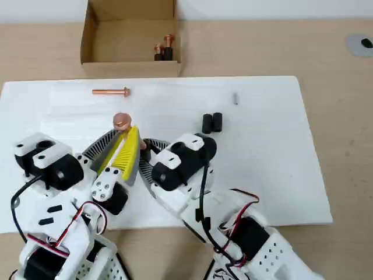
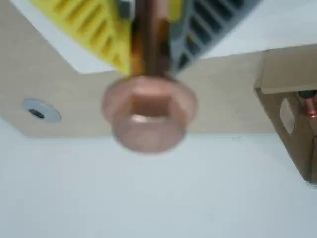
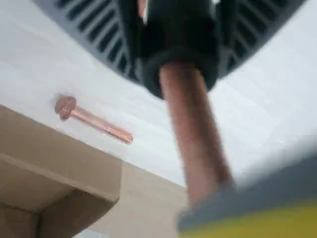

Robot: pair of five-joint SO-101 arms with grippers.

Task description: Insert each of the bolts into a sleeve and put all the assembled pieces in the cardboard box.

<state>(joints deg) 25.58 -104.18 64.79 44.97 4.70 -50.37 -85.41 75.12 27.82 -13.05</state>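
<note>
My left gripper (image 1: 125, 132) is shut on a copper bolt (image 1: 121, 121), whose hex head (image 2: 148, 111) pokes out past the yellow and grey fingers. The bolt's shaft (image 3: 193, 129) runs into a black sleeve (image 3: 181, 44), and my right gripper (image 1: 144, 149) is shut on that sleeve just to the right of the left gripper. A second copper bolt (image 1: 111, 91) lies loose on the white mat (image 1: 262, 163) farther back. Two black sleeves (image 1: 211, 122) stand side by side right of centre. The cardboard box (image 1: 90, 35) at the back holds assembled pieces (image 1: 164, 49) in its right corner.
A small grey piece (image 1: 235, 98) lies on the mat behind the two sleeves. A round grey fitting (image 1: 360, 44) sits in the wooden tabletop at the far right. The mat's right half holds the two sleeves and the small grey piece.
</note>
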